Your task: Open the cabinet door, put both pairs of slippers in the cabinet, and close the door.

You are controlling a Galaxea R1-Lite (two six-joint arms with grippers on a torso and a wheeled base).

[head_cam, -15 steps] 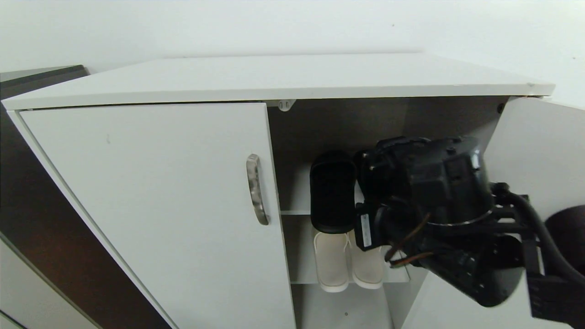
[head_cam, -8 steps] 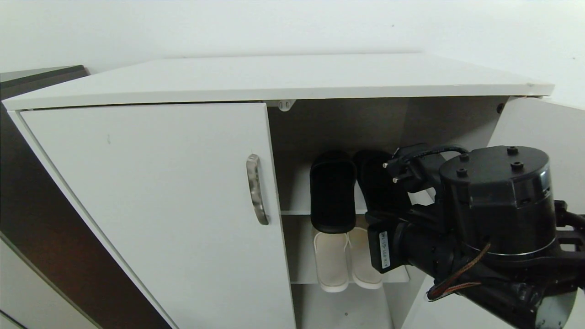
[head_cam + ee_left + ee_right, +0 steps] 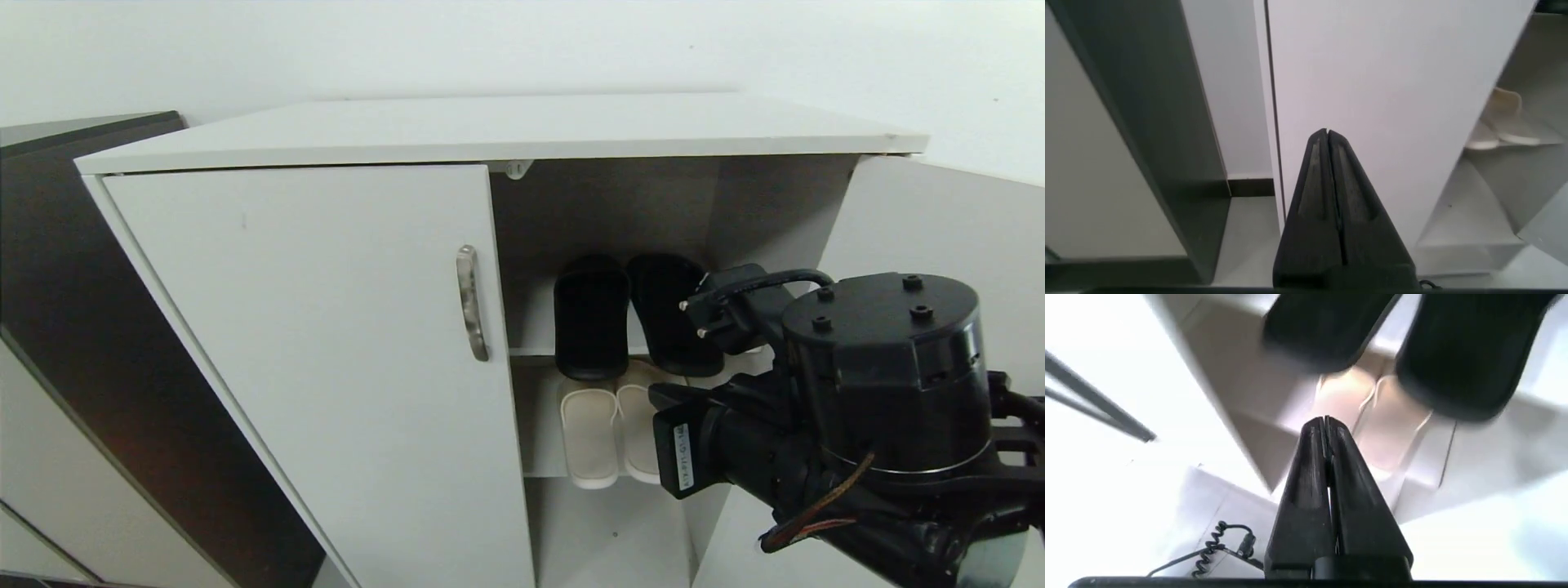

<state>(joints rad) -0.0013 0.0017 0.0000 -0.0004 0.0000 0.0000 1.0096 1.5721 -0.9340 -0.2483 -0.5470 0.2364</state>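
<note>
White wall behind cabinet [image 3: 490, 131]; black slippers [image 3: 592, 327] and white slippers [image 3: 589, 433] shelved ahead of right gripper [image 3: 1327, 429], closed on nothing; open door [image 3: 922, 220] upright to its right, farther from left gripper [image 3: 1327, 139], also closed, empty.

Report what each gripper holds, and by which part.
Nothing. Left gripper and right gripper are shut, empty; black rubbery slide slippers and cream rubbery slide slippers sit on cabinet shelves.

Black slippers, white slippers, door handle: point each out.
black slippers [image 3: 592, 322]: head view, left slipper's middle
white slippers [image 3: 589, 437]: head view, left slipper's middle
door handle [image 3: 472, 304]: head view, middle of bar
</note>
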